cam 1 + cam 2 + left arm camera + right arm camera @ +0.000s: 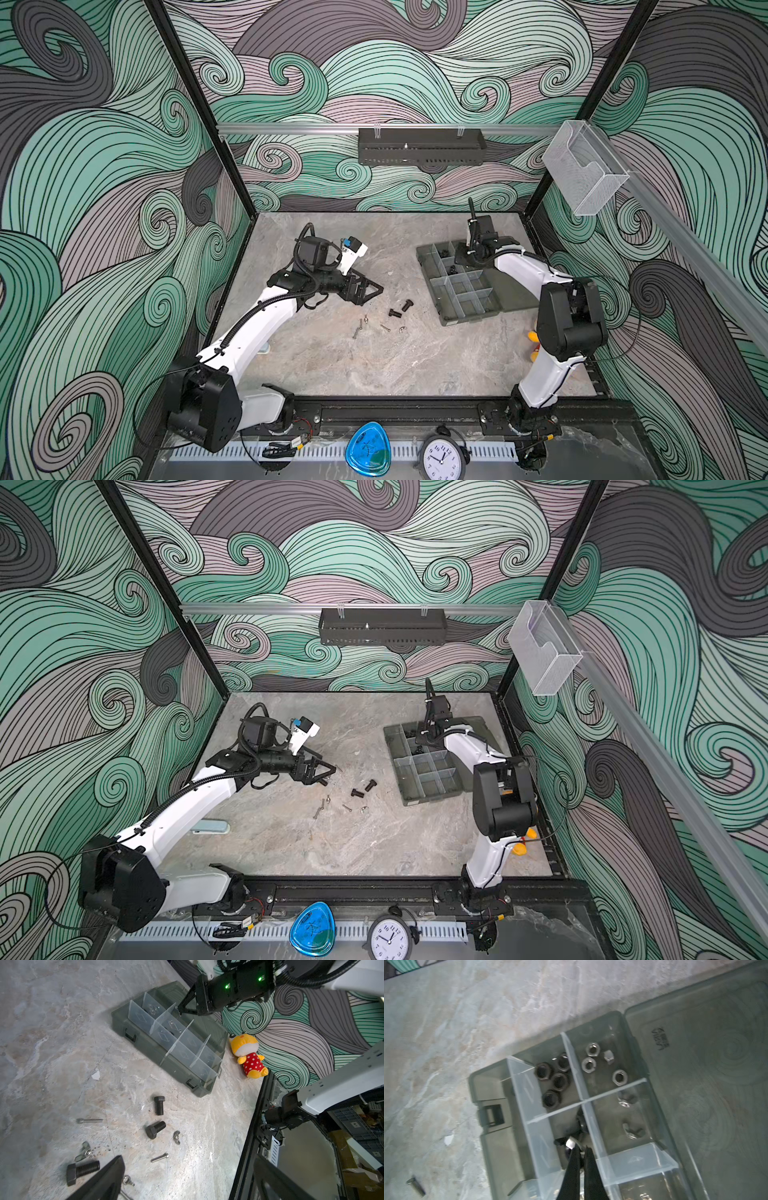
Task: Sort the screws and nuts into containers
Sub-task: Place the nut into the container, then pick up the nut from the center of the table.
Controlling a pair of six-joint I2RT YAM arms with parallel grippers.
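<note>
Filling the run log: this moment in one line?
left gripper open near loose screws | right gripper shut inside organiser box | sorting unfinished

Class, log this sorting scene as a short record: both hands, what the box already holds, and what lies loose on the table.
left hand: open, near the loose parts
right hand: shut, tips at a compartment of the organiser box
sorted: black nuts and silver nuts in neighbouring compartments
loose: three black bolts, three silver screws, three wing nuts
</note>
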